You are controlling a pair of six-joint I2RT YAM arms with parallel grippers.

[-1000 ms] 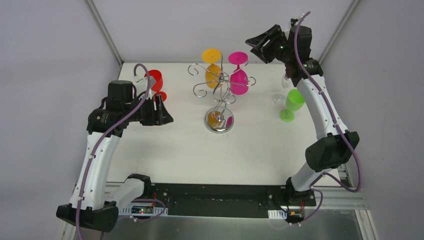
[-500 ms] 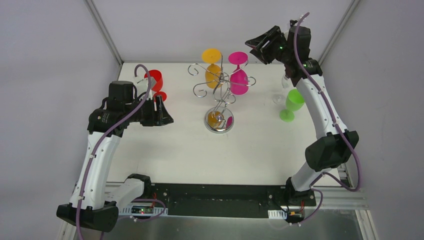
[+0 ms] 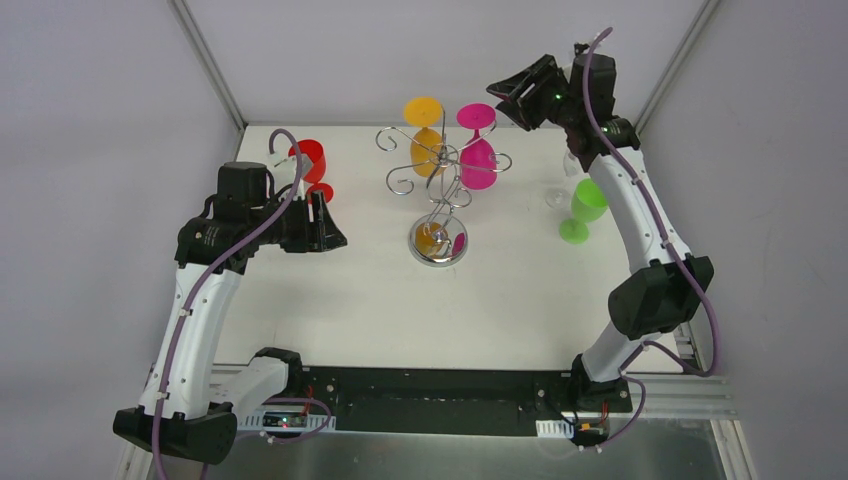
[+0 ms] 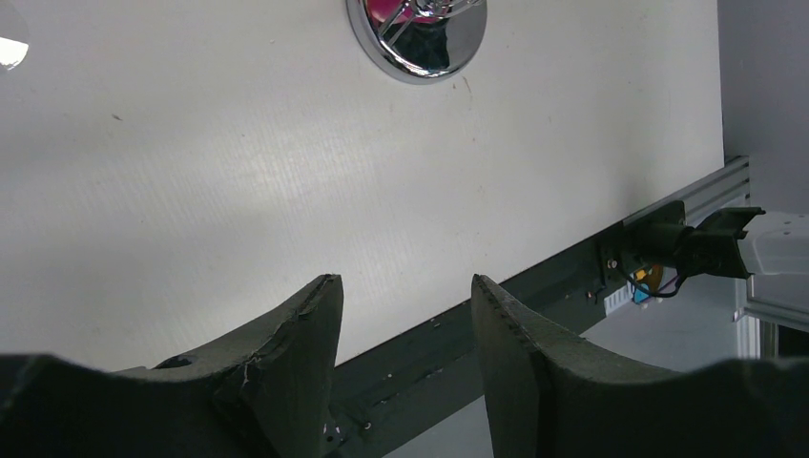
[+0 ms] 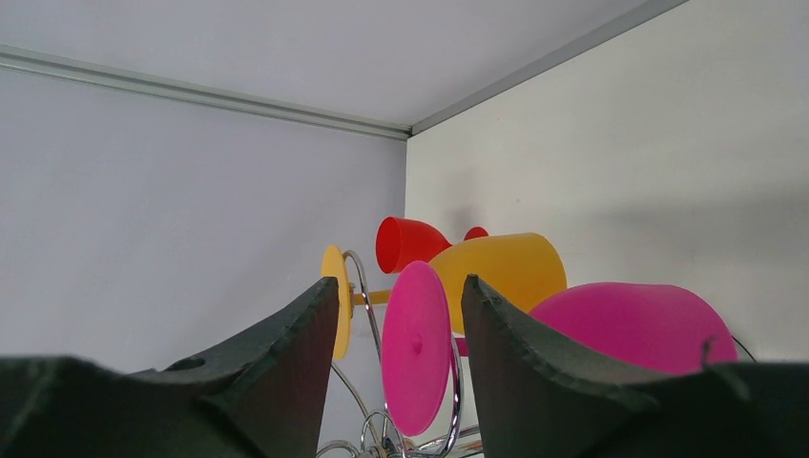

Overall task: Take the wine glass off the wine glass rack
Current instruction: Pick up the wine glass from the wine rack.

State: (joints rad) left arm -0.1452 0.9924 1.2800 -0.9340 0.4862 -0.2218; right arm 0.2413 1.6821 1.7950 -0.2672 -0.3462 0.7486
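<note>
The silver wire rack [image 3: 437, 185] stands mid-table on its round chrome base [image 3: 438, 244], which also shows in the left wrist view [image 4: 418, 38]. A pink wine glass [image 3: 478, 150] and an orange wine glass [image 3: 425, 135] hang upside down from its arms. My right gripper [image 3: 503, 92] is open, just right of the pink glass's foot [image 3: 476, 115]. In the right wrist view the pink foot [image 5: 416, 348] sits between my open fingers [image 5: 315, 363], a little beyond their tips. My left gripper [image 3: 337, 232] is open and empty, left of the rack.
A red wine glass [image 3: 312, 165] stands at the back left behind my left arm. A green wine glass [image 3: 584, 208] and a clear glass [image 3: 556, 196] stand on the right beside my right arm. The table's near edge shows in the left wrist view [image 4: 572, 258].
My right gripper has edged slightly left and down toward the pink glass's foot. The left arm has not moved.
</note>
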